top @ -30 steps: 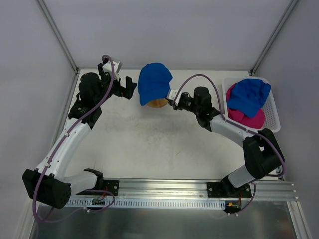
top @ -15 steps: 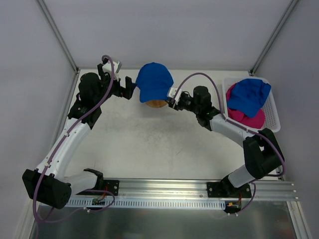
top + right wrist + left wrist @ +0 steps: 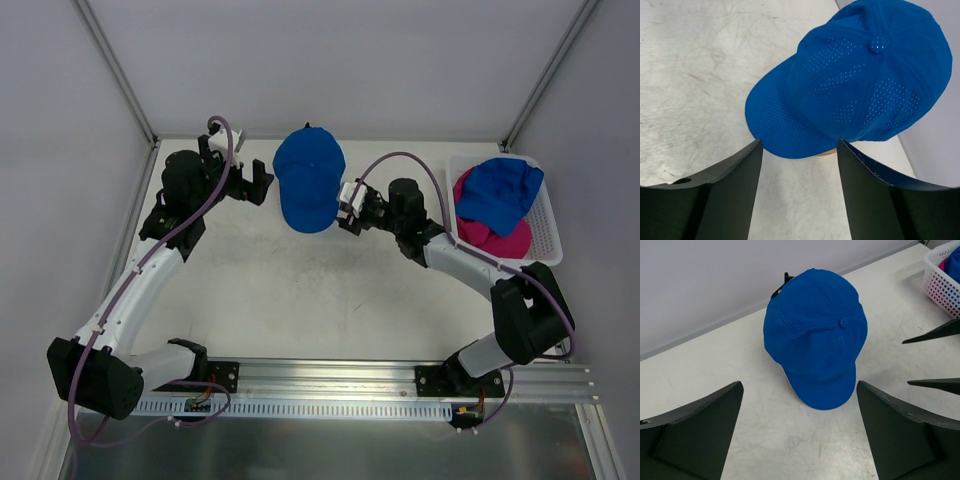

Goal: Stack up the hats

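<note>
Since a second ago the right tool has let the blue cap settle flat over the orange cap, the hat beneath in the stack. Its jaws are wide, just off the brim, and its arm reaches in low from the right with a bent elbow. Opposite, the left tool is wide and empty, facing the cap at the table's far middle. A second blue cap and a pink cap wait in the tray.

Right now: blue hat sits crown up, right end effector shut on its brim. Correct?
Not quite. The blue hat does sit crown up, but the right end effector is open, not shut on its brim. The right wrist view shows it.
</note>
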Controlling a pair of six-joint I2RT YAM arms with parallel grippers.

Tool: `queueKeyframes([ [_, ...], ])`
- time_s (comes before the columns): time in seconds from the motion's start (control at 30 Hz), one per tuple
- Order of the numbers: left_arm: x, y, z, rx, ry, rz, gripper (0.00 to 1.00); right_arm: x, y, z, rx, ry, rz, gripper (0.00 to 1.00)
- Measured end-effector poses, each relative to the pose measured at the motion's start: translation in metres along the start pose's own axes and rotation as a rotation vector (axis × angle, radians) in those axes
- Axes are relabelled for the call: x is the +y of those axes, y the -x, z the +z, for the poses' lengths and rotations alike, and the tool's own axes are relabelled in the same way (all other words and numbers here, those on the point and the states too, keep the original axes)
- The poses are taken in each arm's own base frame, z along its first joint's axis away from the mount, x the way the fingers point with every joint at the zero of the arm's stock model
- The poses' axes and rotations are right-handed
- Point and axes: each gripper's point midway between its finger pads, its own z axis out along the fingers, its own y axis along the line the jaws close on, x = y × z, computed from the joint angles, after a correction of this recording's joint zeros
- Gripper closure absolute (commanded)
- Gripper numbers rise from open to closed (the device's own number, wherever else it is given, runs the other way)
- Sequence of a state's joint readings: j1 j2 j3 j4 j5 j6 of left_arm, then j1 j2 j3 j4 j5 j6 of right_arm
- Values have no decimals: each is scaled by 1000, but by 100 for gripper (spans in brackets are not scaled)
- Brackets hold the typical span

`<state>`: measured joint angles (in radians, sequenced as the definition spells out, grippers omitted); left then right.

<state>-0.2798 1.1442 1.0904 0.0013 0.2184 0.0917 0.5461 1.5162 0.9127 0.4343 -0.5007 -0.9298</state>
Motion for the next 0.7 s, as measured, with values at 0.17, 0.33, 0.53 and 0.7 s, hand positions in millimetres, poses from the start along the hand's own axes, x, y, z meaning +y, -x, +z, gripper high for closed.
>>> queueKeyframes([
  [0.17, -1, -13, 0, 27, -3, -8, 1, 2, 3, -12, 28, -5, 92, 33],
  [0.33, -9, -24, -3, 80, -40, -42, 1, -45, 16, -32, 64, -83, 350, 14],
  [0.53, -34, -23, -13, 141, -174, -94, 1, -134, 29, -102, 72, -293, 547, 2],
  [0.7, -51, -30, -20, 183, -259, -140, 1, -164, -12, -201, 192, -485, 712, 7],
])
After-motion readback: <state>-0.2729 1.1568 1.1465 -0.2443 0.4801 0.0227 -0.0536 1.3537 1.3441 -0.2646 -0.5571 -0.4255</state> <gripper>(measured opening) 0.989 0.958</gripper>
